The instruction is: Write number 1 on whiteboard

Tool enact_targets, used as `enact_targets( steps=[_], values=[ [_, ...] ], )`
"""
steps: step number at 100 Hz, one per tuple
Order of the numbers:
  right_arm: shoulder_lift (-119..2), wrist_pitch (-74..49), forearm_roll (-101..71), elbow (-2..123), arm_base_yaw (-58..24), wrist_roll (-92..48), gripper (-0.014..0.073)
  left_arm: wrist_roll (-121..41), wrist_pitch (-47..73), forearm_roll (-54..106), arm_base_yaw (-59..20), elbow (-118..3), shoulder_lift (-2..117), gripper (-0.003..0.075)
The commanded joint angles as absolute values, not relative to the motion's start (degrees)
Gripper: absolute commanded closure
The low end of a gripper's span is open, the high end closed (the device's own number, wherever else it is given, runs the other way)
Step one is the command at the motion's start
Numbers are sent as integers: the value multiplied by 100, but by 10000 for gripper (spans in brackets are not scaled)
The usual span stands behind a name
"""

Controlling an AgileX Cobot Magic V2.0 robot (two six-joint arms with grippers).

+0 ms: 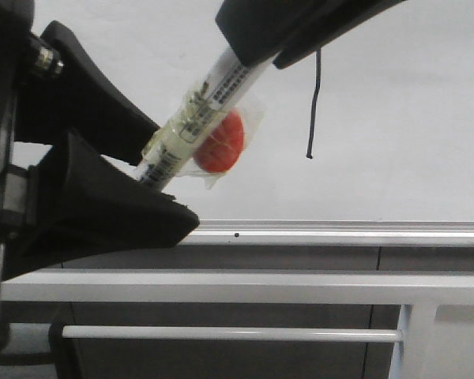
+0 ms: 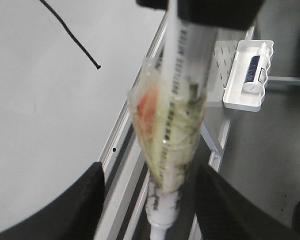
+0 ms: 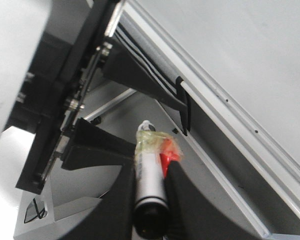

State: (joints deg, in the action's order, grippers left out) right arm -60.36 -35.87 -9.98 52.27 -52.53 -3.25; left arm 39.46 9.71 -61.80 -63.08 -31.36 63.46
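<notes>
1. The right tool [image 3: 150, 200] is gripping the marker [image 1: 201, 118] by its upper end, fingers clamped on the barrel.
2. The left tool [image 1: 154, 178] is sitting spread wide around the marker's lower end, its fingers [image 2: 80, 200] standing apart from the barrel in the left wrist view.
3. The marker is slanting between the two tools, with clear tape and a red disc [image 1: 220, 142] stuck at its middle.
4. Just beyond, the number 1 [image 1: 314, 106] is showing as a thin black stroke on the whiteboard [image 1: 411, 118], above the silver rail [image 1: 340, 231].
5. A small tray [image 2: 247, 75] is holding a bottle.
</notes>
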Motion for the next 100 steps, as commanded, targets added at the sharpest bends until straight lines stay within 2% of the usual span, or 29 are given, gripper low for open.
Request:
enact_targets(
  steps=[1,51,58,65,78,100],
  values=[
    [-5967,-3226,-850,5438,-5256,-390,638,4003,800,-6201,-6343,-3325,6268,360],
    [-5967,-3238,-708,5438,-5256,-390,638,4013,786,-6201,-6343,-3325,6268,382],
    [-5967,-3238,-708,5438,-5256,-390,638,4013,774,-6201,-6343,-3325,6268,433],
    [-5967,-3238,-708,5438,-5256,-390,638,4013,774,-6201,-6343,-3325,6268,518],
    [-5967,-3238,-708,5438,-5256,-390,637,4013,774,-6201,-6343,-3325,6268,738],
    [-5967,-3228,-708,5438,-5256,-390,637,4076,798,-6201,-6343,-3325,6268,741]
  ],
)
